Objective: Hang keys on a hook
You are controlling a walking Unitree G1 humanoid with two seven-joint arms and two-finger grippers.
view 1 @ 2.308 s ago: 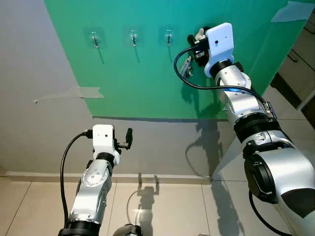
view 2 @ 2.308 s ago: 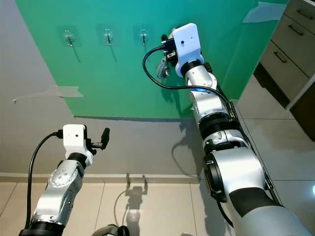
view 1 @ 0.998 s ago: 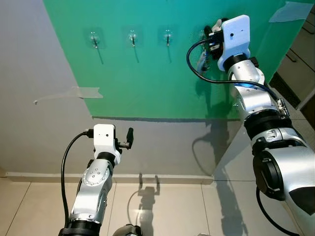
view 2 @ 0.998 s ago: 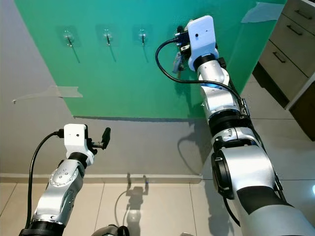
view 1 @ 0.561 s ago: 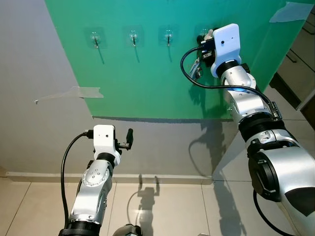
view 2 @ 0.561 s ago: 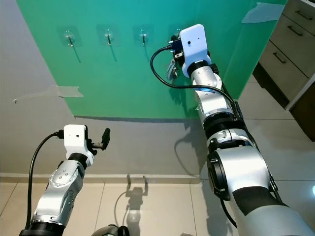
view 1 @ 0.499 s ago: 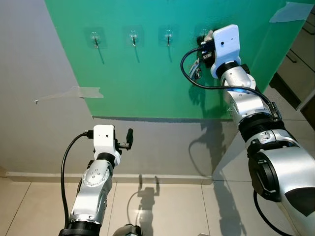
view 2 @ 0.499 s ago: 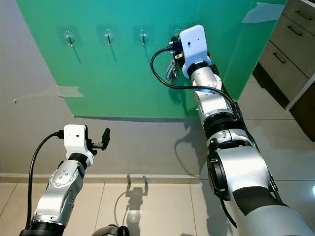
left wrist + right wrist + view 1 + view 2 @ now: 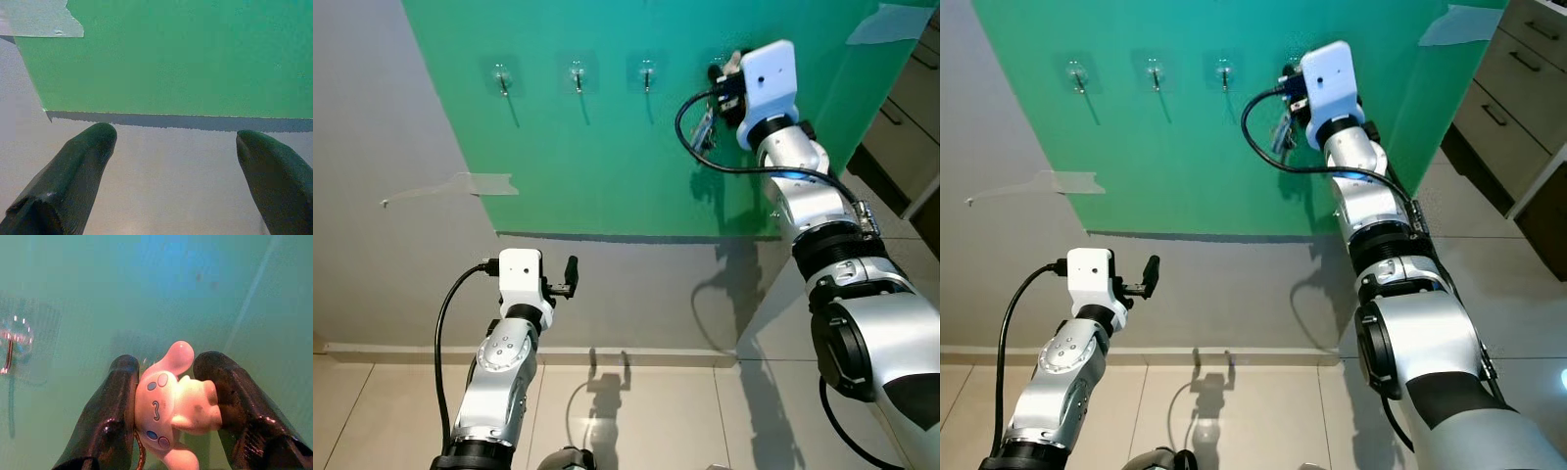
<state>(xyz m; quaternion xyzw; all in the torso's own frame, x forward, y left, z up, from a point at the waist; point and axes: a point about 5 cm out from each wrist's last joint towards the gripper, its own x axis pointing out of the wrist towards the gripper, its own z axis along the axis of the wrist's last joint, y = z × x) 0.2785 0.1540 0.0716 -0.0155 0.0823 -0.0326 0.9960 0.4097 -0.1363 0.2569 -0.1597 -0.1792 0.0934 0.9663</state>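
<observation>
Right wrist view gives me the clearest look at the keys: their white cartoon-dog charm, pink-eared with blue-ringed eyes, is pinched between my right gripper's two black fingers, with a thin brownish cord showing just beneath it. Behind the charm is the green sheet, and at the left edge of that frame I can make out one clear adhesive hook on it. From the left eye view, my right gripper is raised to the upper right of the frame, pressed close to the green sheet beside the fourth hook, with the metal keys dangling below the fingers. Three more hooks run in a row toward the upper left, all bare. A strip of tape fixes the sheet's left edge to the grey wall. My left gripper sits low in the lower left of the frame; in its wrist view its fingers are spread wide, holding nothing. Beige floor tiles run along the bottom.
</observation>
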